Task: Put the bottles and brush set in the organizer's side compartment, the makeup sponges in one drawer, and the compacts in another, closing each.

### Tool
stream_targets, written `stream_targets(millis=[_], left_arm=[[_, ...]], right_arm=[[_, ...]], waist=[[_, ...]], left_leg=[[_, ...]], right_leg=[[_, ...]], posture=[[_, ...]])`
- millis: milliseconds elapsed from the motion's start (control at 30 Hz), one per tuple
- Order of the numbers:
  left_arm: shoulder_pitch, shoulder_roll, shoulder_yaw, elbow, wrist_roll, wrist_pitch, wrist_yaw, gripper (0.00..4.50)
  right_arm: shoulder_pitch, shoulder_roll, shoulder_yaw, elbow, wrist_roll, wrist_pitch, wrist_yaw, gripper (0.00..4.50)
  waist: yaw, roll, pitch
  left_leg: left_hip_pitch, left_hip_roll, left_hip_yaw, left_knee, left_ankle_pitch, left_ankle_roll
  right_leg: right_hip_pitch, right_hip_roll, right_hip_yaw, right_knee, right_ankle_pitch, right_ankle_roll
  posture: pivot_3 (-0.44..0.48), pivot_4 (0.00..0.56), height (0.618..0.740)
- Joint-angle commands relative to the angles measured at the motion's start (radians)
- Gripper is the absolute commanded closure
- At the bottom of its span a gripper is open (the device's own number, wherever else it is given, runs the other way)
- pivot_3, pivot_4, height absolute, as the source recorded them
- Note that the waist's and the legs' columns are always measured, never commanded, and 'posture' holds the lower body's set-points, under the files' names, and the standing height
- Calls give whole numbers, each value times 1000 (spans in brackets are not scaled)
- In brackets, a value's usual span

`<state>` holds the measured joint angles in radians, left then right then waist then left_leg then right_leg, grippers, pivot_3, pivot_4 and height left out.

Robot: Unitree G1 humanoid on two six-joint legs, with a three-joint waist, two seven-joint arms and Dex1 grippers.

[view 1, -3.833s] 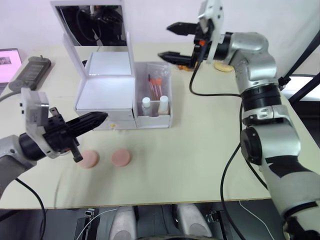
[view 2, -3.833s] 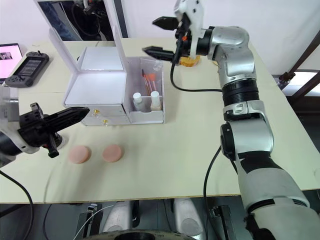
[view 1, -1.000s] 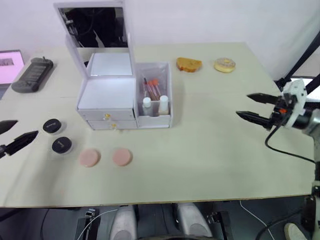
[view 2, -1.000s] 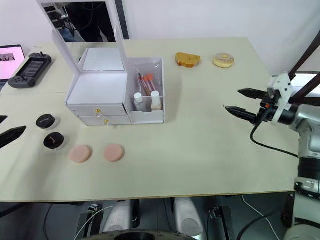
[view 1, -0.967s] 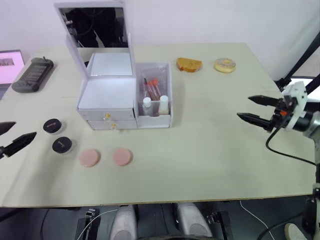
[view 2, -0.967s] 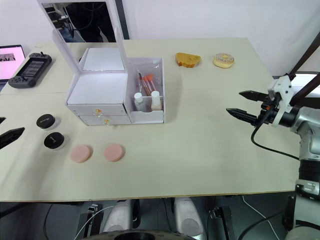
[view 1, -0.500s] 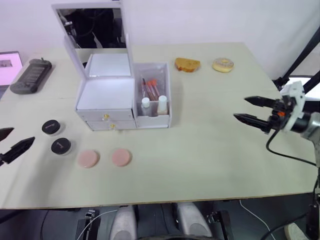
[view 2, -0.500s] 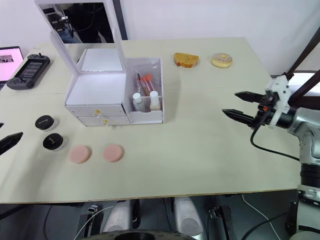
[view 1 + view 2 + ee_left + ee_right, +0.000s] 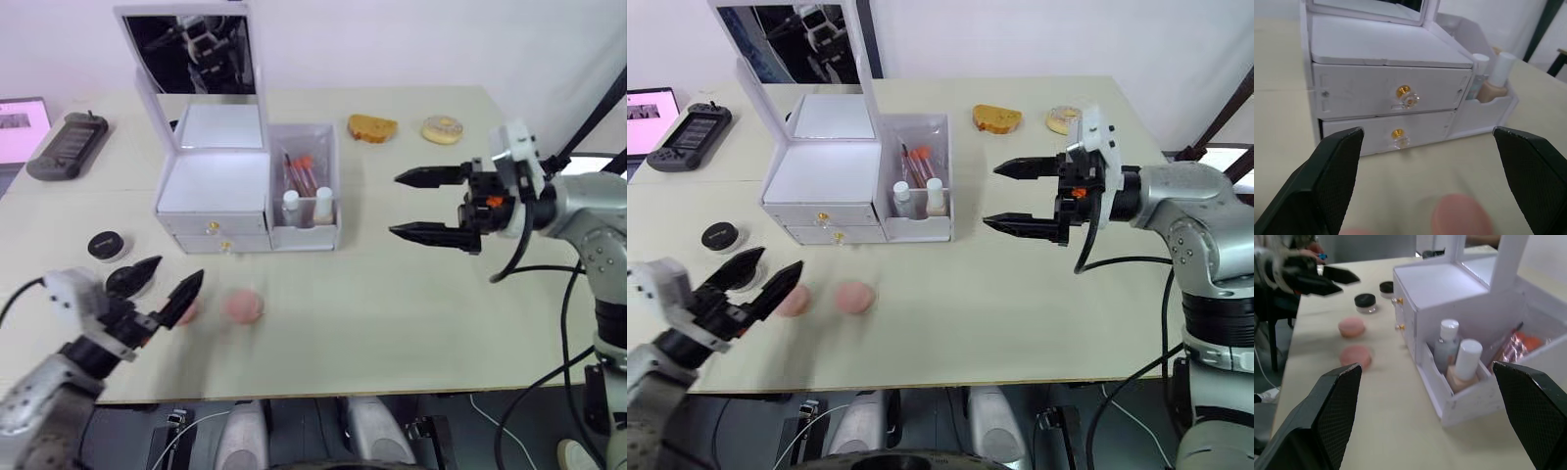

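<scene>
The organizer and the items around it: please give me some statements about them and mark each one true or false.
1. Both drawers of the organizer are shut. True.
2. The two bottles stand on the table beside the sponges. False: they stand in the organizer's side compartment, in front of the brush set.
3. The right gripper holds a bottle. False: its fingers are spread wide and hold nothing.
4. Two pink makeup sponges lie on the table in front of the organizer. True.
5. The left gripper is open, close to the sponges. True.
</scene>
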<state>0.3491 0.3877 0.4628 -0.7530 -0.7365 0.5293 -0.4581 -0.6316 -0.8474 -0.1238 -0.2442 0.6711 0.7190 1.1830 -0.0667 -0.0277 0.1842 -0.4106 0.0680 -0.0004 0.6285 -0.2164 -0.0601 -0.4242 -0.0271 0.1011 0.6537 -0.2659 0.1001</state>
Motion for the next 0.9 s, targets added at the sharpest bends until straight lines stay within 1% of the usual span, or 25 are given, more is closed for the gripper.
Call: stream_targets(millis=[33, 133, 233, 367, 433, 467, 500, 700, 900], left_arm=[[-47, -40, -122, -47, 163, -54, 129, 39], [-102, -87, -201, -26, 265, -61, 233, 39], [-139, -100, -274, -8, 329, -64, 260, 39], [-206, -152, -310, 58, 371, -77, 315, 39], [-235, -177, -315, 90, 384, -79, 337, 576], [-243, -184, -314, 99, 388, -79, 342, 923], [-253, -187, -310, 110, 392, -80, 346, 1369], [-283, -193, -324, 137, 415, -100, 341, 1369], [-284, -209, -343, 142, 437, -112, 347, 1369]], right_arm=[[-23, -34, -24, -31, 18, -8, 8, 0], [-23, -50, -37, -28, 20, -23, 15, 0], [-20, -55, -42, -27, 21, -34, 14, 0], [-12, -68, -30, -32, -3, -59, 19, 0], [-7, -79, -23, -33, -12, -66, 21, 0], [-8, -82, -22, -32, -14, -70, 18, 0], [-10, -85, -20, -33, -15, -68, 13, 0], [-26, -92, -9, -47, -23, -56, -13, 0], [-48, -88, 6, -55, -21, -40, -38, 0]], waist=[[1, 0, 0], [0, 0, 0], [-2, -1, 0], [-1, 0, 0], [0, -1, 0], [1, -1, 0], [0, -1, 0], [-1, -1, 0], [0, -1, 0]], left_leg=[[0, 0, 0, 0, 0, 0], [0, -1, 0, 1, 0, 0], [0, -1, 0, 1, 0, 0], [0, -1, -1, 1, -1, 1], [0, -1, -1, 1, -1, 1], [0, -1, -1, 1, -1, 1], [0, -1, -1, 1, -1, 1], [0, -1, -1, 0, -1, 2], [0, -1, -1, 0, -1, 1]], right_leg=[[0, 0, 0, 0, 0, 0], [1, 0, 0, 0, 0, 0], [1, 0, 0, 0, 0, 0], [1, 0, 0, 0, 0, 0], [1, 0, 0, 0, 0, 0], [1, 0, 0, -1, 0, 0], [1, 0, 0, -1, 0, 0], [1, 0, 0, -1, 0, 0], [1, 0, 0, -1, 0, 0]], posture=[[0, 150, 740], [0, 150, 740], [0, 150, 740], [0, 150, 740], [0, 150, 740], [0, 150, 740], [0, 150, 740], [0, 150, 740], [0, 150, 740]])
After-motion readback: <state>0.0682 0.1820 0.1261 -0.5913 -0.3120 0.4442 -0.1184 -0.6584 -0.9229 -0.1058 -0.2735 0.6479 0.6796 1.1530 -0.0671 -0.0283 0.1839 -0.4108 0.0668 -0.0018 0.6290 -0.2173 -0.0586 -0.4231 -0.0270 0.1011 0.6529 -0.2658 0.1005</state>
